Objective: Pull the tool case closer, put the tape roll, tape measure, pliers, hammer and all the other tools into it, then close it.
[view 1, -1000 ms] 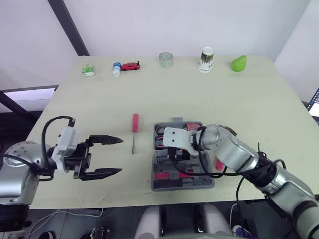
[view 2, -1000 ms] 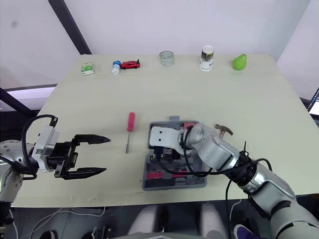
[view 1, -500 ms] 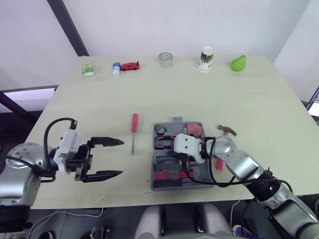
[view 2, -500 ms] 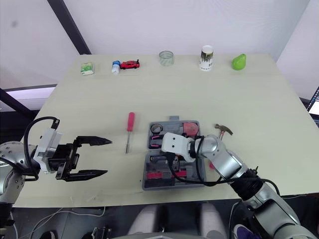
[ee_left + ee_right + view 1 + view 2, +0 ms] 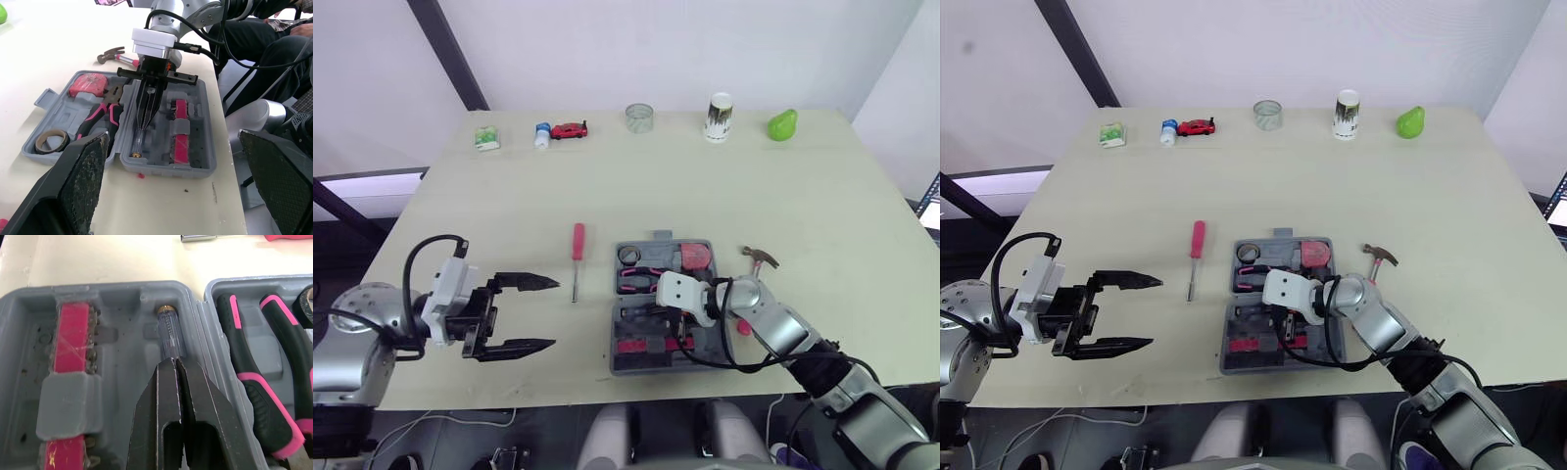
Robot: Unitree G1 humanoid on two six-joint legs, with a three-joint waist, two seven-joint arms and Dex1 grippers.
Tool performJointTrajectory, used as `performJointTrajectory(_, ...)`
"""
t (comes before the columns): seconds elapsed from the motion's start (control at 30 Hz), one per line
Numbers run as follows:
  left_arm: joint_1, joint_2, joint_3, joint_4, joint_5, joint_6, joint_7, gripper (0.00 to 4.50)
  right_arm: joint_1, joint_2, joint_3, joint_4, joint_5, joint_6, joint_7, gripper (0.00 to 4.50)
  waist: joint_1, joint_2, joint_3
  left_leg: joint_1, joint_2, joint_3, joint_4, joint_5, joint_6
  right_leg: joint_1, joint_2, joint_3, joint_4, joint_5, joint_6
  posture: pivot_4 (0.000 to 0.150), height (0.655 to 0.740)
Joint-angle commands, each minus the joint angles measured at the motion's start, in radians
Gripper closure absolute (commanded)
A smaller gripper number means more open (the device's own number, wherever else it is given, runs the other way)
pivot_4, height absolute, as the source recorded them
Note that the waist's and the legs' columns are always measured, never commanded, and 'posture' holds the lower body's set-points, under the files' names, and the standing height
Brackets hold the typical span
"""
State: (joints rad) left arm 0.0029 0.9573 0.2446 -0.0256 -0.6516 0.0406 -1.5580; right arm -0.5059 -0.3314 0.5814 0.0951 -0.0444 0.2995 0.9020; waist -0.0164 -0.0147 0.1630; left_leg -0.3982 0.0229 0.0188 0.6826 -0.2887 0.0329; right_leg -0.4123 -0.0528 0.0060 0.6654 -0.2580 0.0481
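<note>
1. A pale table (image 5: 803,176) is carrying the whole job.
2. The grey tool case (image 5: 616,338) is lying open near the table's front edge, both halves flat.
3. The left gripper (image 5: 554,312) is hovering over the front-left of the table with its fingers spread wide, holding nothing, well apart from the case.
4. The right gripper (image 5: 173,363) is reaching into the case's near half, its fingers pressed together with their tips over a clear-handled screwdriver (image 5: 169,335) that is lying in its slot; whether they are pinching it cannot be told.
5. The hammer (image 5: 756,258) is lying on the table just right of the case.
6. A red-handled screwdriver (image 5: 578,245) is lying on the table left of the case.
7. The pliers (image 5: 636,282), pink and black, are sitting in the far half.
8. The pink tape measure (image 5: 693,257) is sitting in the far half's right corner.
9. The tape roll (image 5: 628,256) is sitting in its left corner.
</note>
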Motion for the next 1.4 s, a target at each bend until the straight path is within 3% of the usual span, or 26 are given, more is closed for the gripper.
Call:
performJointTrajectory(0.03, -0.003, 0.016, 0.014, -0.014, -0.008, -0.015, -0.055, 0.00, 0.010, -0.005, 0.002, 0.028, -0.030, 0.038, -0.005, 4.43, 0.000, 0.000, 0.000, 0.000, 0.000, 0.000, 0.000, 0.000, 0.000, 0.000, 0.000, 0.000, 0.000, 0.000, 0.000, 0.150, 0.7400)
performJointTrajectory(0.3, -0.001, 0.006, 0.015, -0.027, -0.007, -0.013, -0.051, 0.00, 0.012, -0.001, 0.025, 0.065, -0.047, 0.196, 0.002, 4.43, 0.000, 0.000, 0.000, 0.002, 0.000, 0.000, 0.000, 0.000, 0.000, 0.002, 0.000, 0.000, 0.001, 0.000, 0.000, 0.150, 0.7400)
performJointTrajectory(0.47, -0.004, 0.005, 0.013, -0.035, -0.007, -0.007, -0.044, 0.00, 0.017, 0.004, 0.033, 0.071, -0.059, 0.187, -0.009, 4.43, 0.002, -0.001, -0.005, 0.005, 0.000, 0.000, 0.000, 0.000, 0.000, 0.003, 0.000, 0.000, 0.003, 0.000, 0.000, 0.150, 0.7400)
performJointTrajectory(0.77, -0.004, -0.048, 0.052, -0.080, -0.082, 0.121, 0.089, 0.00, 0.088, 0.064, -0.209, -0.173, 0.126, -0.109, -0.064, 4.43, 0.000, -0.002, -0.005, 0.003, 0.000, 0.000, 0.000, 0.000, 0.000, 0.001, 0.000, 0.002, 0.005, 0.000, 0.000, 0.150, 0.7400)
performJointTrajectory(0.97, 0.010, -0.079, 0.119, -0.093, -0.103, 0.212, 0.211, 0.00, 0.181, 0.031, -0.434, -0.364, 0.315, 0.004, -0.107, 4.43, 0.004, -0.002, -0.005, 0.002, 0.000, 0.000, 0.001, 0.000, 0.000, 0.001, -0.001, 0.001, 0.004, 0.000, 0.000, 0.150, 0.7400)
performJointTrajectory(1.2, 0.102, -0.156, 0.213, -0.049, -0.062, 0.194, 0.322, 0.00, 0.439, -0.118, -0.737, -0.373, 0.402, -0.027, -0.137, 4.43, 0.005, -0.002, -0.005, 0.002, 0.000, 0.000, 0.000, 0.000, 0.000, 0.002, -0.001, 0.001, 0.001, 0.000, 0.000, 0.150, 0.7400)
performJointTrajectory(1.37, 0.186, -0.212, 0.278, 0.011, -0.016, 0.143, 0.388, 0.00, 0.613, -0.144, -0.905, -0.354, 0.447, -0.074, -0.164, 4.43, 0.000, -0.002, -0.005, 0.003, 0.001, 0.001, 0.000, 0.000, 0.000, 0.002, -0.001, 0.002, 0.001, 0.000, 0.000, 0.150, 0.7400)
performJointTrajectory(1.4, 0.209, -0.227, 0.288, 0.030, 0.003, 0.120, 0.399, 0.00, 0.644, -0.139, -0.932, -0.347, 0.444, -0.082, -0.181, 4.21, 0.001, -0.002, -0.005, 0.003, 0.001, 0.001, 0.000, 0.000, 0.000, 0.002, 0.000, 0.003, 0.001, 0.000, 0.000, 0.150, 0.7400)
